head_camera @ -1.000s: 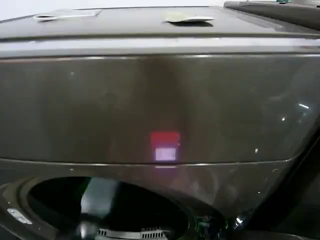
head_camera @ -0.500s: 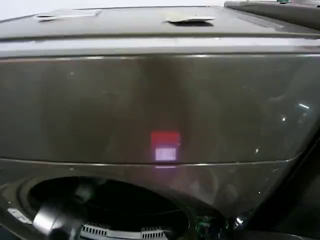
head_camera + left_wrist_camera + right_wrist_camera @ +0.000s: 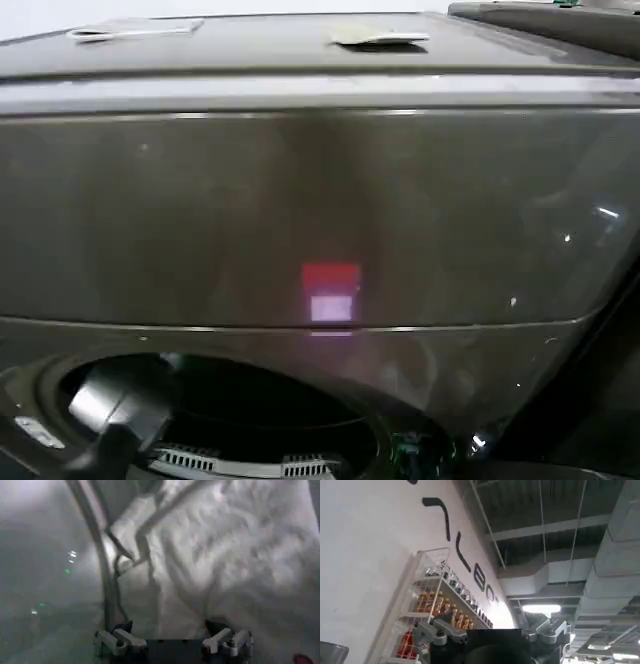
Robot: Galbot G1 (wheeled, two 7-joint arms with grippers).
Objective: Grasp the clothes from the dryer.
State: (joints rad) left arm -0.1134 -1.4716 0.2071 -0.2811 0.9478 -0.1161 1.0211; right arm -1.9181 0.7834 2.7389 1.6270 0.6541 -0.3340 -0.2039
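Observation:
The dryer [image 3: 320,200] is a bronze-brown machine seen close up, with its round porthole [image 3: 260,410] low in the head view. My left arm [image 3: 110,410] reaches into the porthole at its left side. Inside the drum lie the clothes [image 3: 210,555], a crumpled whitish-grey fabric with a touch of red [image 3: 302,658] at one edge. My left gripper [image 3: 170,627] is open just in front of the fabric, with nothing between its fingers. My right gripper [image 3: 492,630] is open and points up at a wall and ceiling, away from the dryer.
A red and white sticker [image 3: 330,292] marks the dryer's front. Flat papers [image 3: 378,38] lie on its top. The open glass door [image 3: 590,300] stands at the right. A wall rack of bottles [image 3: 435,615] shows in the right wrist view.
My left arm has moved down and now reaches into the porthole. The dryer has not moved.

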